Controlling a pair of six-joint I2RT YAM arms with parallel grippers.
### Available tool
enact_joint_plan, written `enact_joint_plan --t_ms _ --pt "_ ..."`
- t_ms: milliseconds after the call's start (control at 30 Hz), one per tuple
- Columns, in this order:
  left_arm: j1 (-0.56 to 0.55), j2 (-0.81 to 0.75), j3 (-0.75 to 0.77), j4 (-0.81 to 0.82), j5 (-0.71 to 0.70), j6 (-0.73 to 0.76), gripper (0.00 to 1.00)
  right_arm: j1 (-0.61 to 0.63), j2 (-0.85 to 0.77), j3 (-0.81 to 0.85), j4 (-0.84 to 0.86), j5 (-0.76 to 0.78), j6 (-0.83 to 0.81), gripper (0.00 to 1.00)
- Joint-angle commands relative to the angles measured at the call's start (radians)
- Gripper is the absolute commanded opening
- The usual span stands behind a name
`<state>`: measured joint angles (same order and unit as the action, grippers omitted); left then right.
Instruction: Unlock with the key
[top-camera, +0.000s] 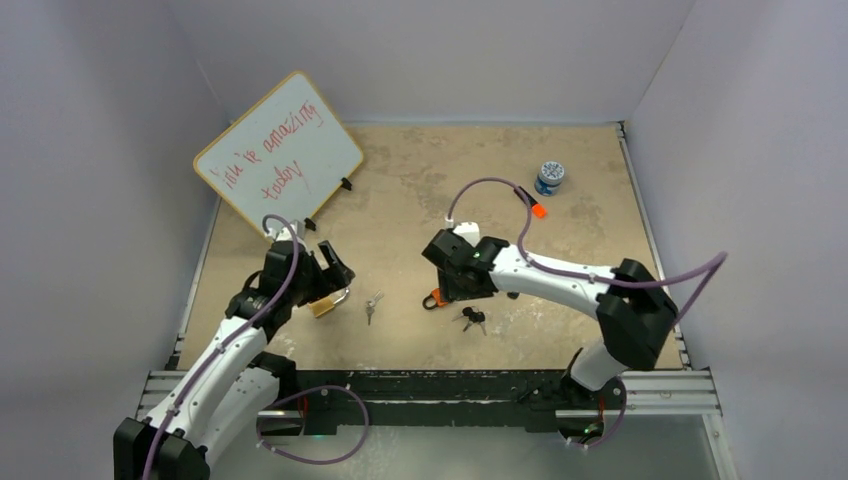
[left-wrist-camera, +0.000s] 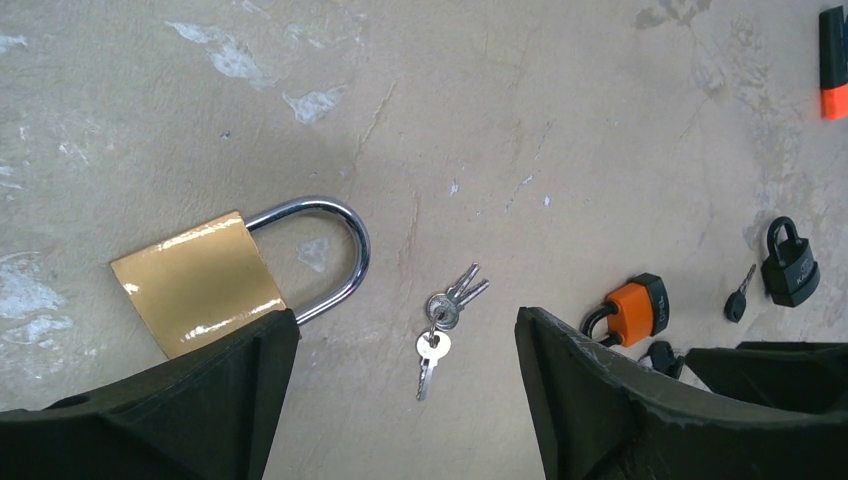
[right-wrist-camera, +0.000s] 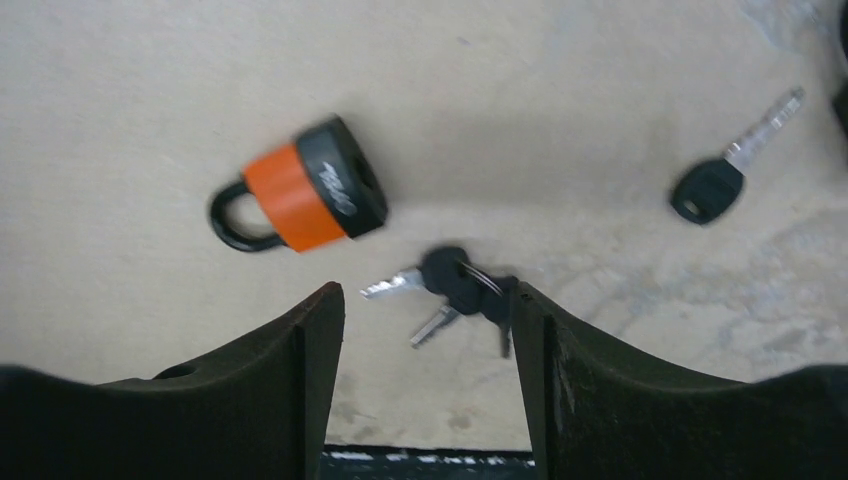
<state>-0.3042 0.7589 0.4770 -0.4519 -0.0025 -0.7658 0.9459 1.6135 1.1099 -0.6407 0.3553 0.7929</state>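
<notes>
I judge this the reaching step: left gripper (left-wrist-camera: 402, 325) and right gripper (right-wrist-camera: 425, 295) have jaws spread, empty. Black keys (right-wrist-camera: 465, 285) lie below the right one, orange padlock (right-wrist-camera: 300, 195) at their ten o'clock. Next: descend and pinch one key.

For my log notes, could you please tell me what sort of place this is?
Probably a lab robot test cell: plain white walls box in the tabletop, with a brass padlock and keys laid out as props.

Padlocks: three – brass padlock (left-wrist-camera: 195, 283), orange padlock (right-wrist-camera: 305, 195), black padlock (left-wrist-camera: 789, 265). Key bunches: two – silver bunch (left-wrist-camera: 445, 315), black-headed bunch (right-wrist-camera: 460, 285). Loose key (right-wrist-camera: 735, 165): one. Whiteboard (top-camera: 278, 155): one. Marker (top-camera: 538, 209): one. Jar (top-camera: 549, 178): one.
</notes>
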Motion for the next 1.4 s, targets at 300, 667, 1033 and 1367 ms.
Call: enact_joint_plan --t_ms 300,667,1033,1367 --pt "-0.004 0.052 -0.010 0.088 0.065 0.008 0.83 -0.056 -0.134 -0.160 0.012 -0.085 -0.115 0.48" --pt "-0.004 0.073 -0.005 0.104 0.060 0.016 0.83 -0.130 -0.034 -0.140 0.046 -0.324 -0.431 0.50" --pt "-0.004 0.108 0.005 0.119 0.052 0.031 0.83 -0.128 0.071 -0.067 0.074 -0.234 -0.541 0.51" --pt "-0.004 0.131 0.009 0.136 0.038 0.044 0.83 -0.128 0.077 -0.100 0.115 -0.277 -0.570 0.37"
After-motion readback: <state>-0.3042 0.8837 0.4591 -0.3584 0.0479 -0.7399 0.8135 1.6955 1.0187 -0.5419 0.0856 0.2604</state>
